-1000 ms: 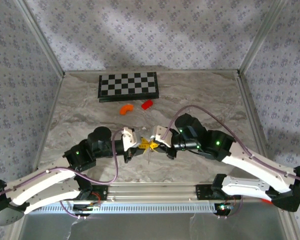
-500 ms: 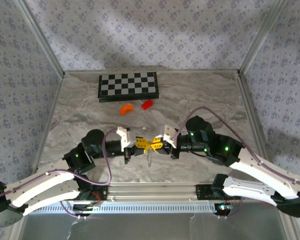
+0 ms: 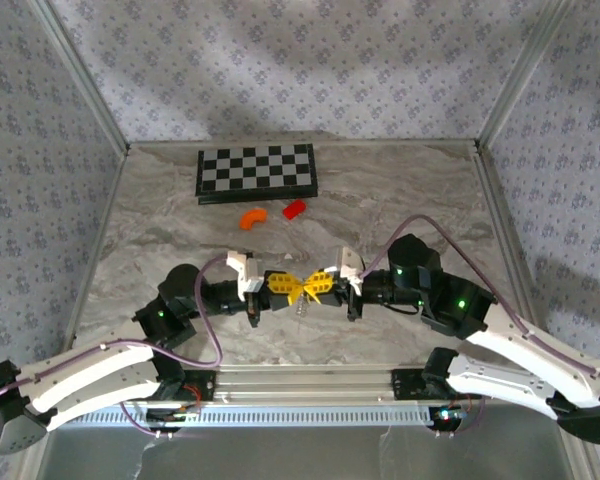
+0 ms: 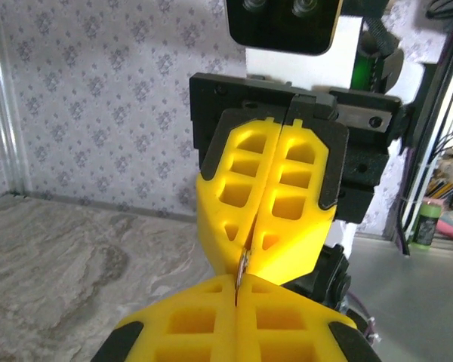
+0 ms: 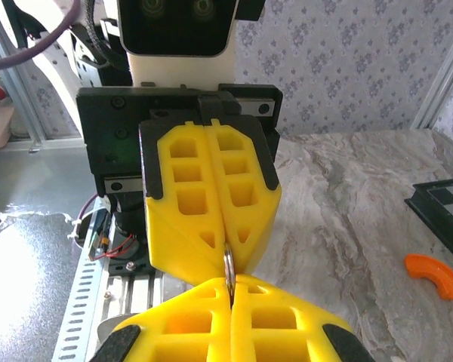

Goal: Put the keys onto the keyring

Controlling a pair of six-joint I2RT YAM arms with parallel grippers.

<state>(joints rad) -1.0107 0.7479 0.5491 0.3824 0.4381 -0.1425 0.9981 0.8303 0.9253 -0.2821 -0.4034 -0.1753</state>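
Keyring (image 5: pixel 229 265) pinched edge-on where left fingers (image 3: pixel 278 285) and right fingers (image 3: pixel 320 283) meet tip-to-tip, both fully closed, toward near edge of table (image 3: pixel 400 190).

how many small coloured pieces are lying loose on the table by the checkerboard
2. A curved orange plastic piece lies just in front of the black-and-white checkerboard; a small red block sits right of it. Others may be hidden under the arms.

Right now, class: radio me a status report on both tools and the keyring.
Left tool shut, right tool shut. Both tips pinch the keyring. Checkerboard far off.
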